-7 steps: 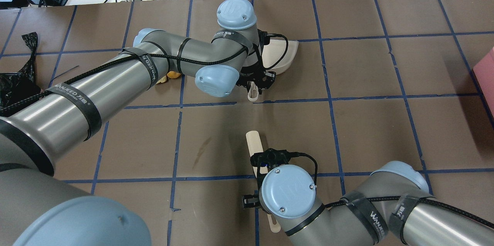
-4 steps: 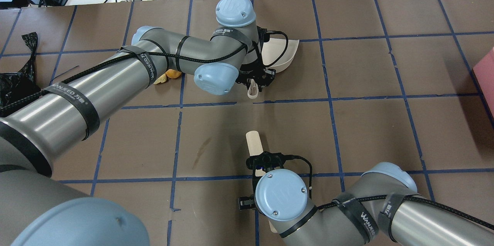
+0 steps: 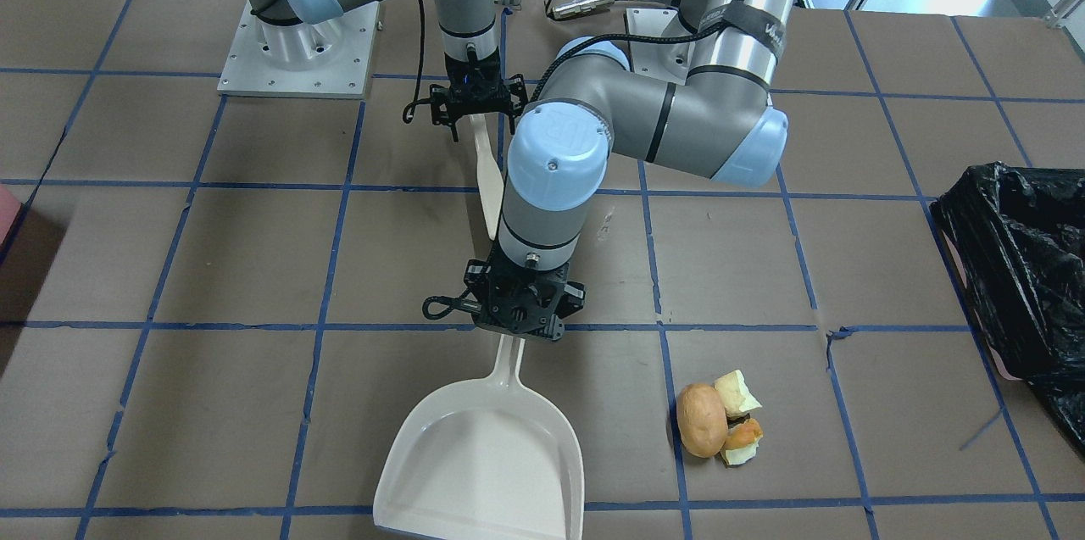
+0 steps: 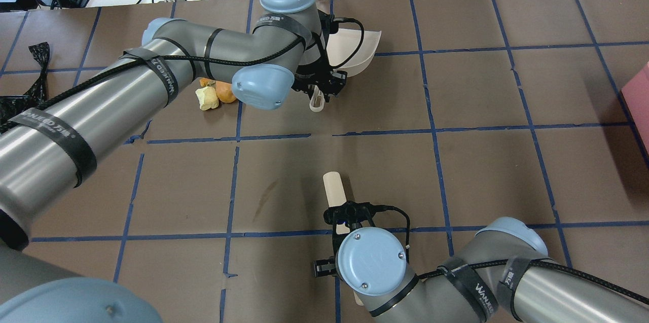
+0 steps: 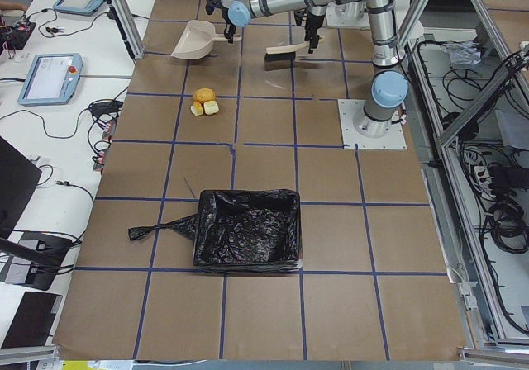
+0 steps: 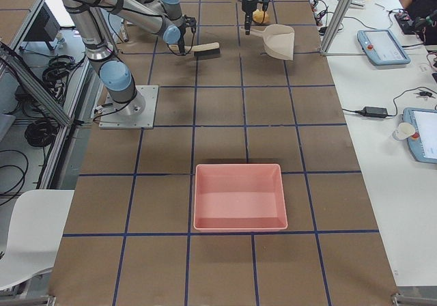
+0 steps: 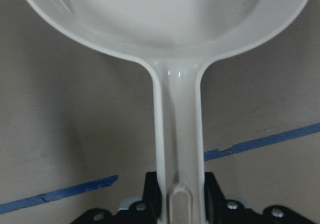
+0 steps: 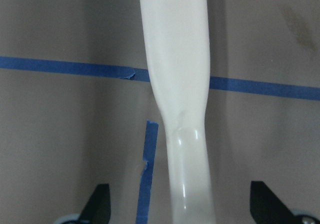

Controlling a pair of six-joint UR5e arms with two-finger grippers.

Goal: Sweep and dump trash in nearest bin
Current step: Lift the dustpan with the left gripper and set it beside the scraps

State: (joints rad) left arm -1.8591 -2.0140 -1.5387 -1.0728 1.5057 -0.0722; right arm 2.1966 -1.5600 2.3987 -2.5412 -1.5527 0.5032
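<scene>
The trash, a brown-orange lump with pale yellow and orange peel chunks, lies on the brown table; it also shows in the overhead view. My left gripper is shut on the handle of a cream dustpan, held just beside the trash on the side away from the bin. Its fingers press the handle. My right gripper is open, its fingers standing apart on either side of the cream brush handle. The brush lies on the table. The black-bagged bin stands at my left end of the table.
A pink tray sits at my right end of the table, far from the trash. Blue tape lines grid the brown table. Cables and monitors lie beyond the far edge. The left arm's elbow hangs over part of the trash in the overhead view.
My left arm has carried the dustpan further away and toward my left, closer to the trash. My right wrist has barely moved over the brush, which has stayed put.
</scene>
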